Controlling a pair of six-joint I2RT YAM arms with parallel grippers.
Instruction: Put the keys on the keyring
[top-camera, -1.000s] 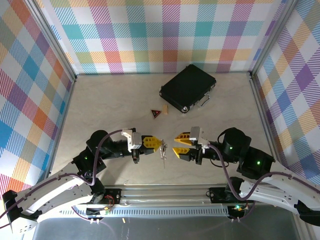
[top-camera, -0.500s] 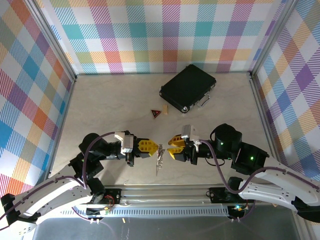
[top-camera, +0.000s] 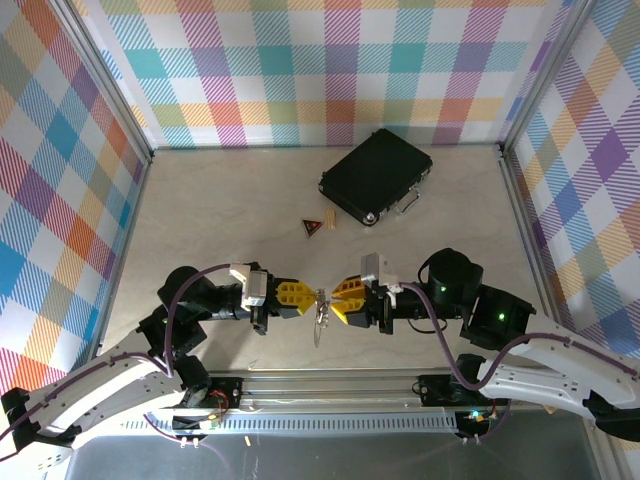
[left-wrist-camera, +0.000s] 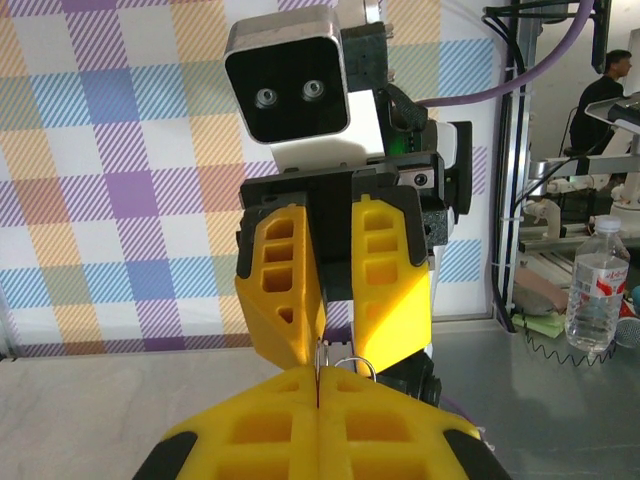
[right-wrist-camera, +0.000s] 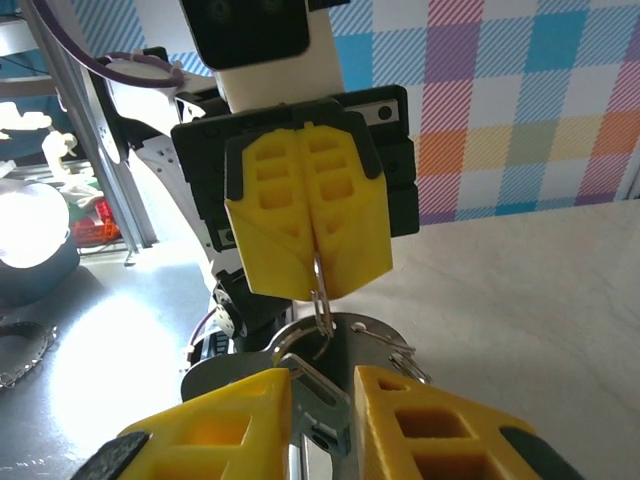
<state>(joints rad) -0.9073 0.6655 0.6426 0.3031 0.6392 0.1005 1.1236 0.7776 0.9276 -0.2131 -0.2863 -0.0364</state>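
- Two YAM arms meet nose to nose near the front edge of the table, ctr of the top view. Left gripper & right gripper point straight at each other, tips nearly touching.
- Left gripper: yellow fingers pressed together, clamped on the keyring. Both wrist cams show a thin wire loop sticking out of the seam betw. the pads.
- Keyring sits in the narrow space betw. the two grippers, held off the table. Its loose lower part dangles toward the near edge.
- Right gripper: fingers apart, w/ a clear gap betw. them. Silvery metal parts of the keyring lie in that gap at the tips; can't tell if either finger touches the metal.
- The keys: can't be told apart from the dangling metal bundle, which is too small & blurred.
- Far half of table: black case lies flat at an angle, metal latches on its near-right side. Small red-and-black triangular tag lies just near-left of the case, w/ a small tan block beside it. All three are well apart from the grippers.
- Plaid walls close in the table on three sides.
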